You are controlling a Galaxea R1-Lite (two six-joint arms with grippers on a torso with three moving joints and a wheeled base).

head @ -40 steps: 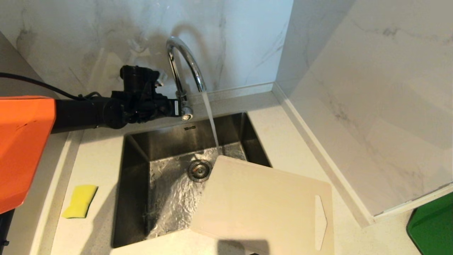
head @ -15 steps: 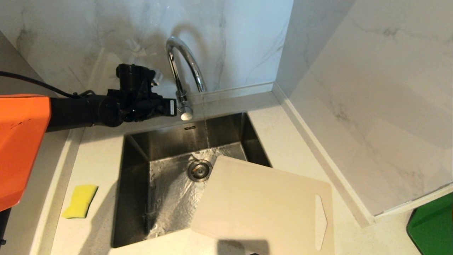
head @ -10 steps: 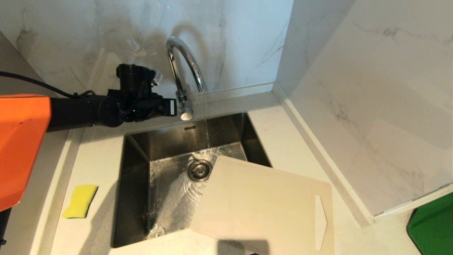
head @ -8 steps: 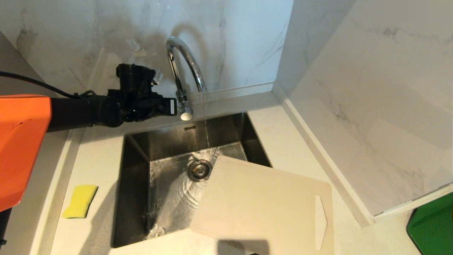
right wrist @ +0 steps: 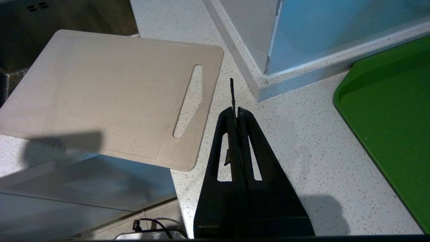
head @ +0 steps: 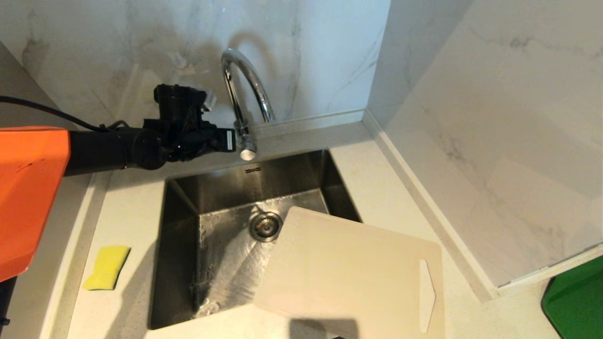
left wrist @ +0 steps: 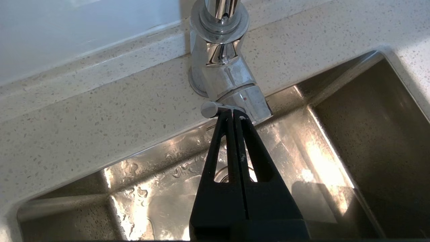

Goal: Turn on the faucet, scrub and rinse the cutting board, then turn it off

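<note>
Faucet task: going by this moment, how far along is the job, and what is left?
Nearly finished. No water runs from the faucet, yet the sink is wet, so the tap looks already turned off. The left gripper, fingers shut, sits at the side lever. The cutting board lies partly over the sink's edge and the yellow sponge lies on the counter. The right gripper hangs shut beside the board. Only withdrawing the left arm seems left.
</note>
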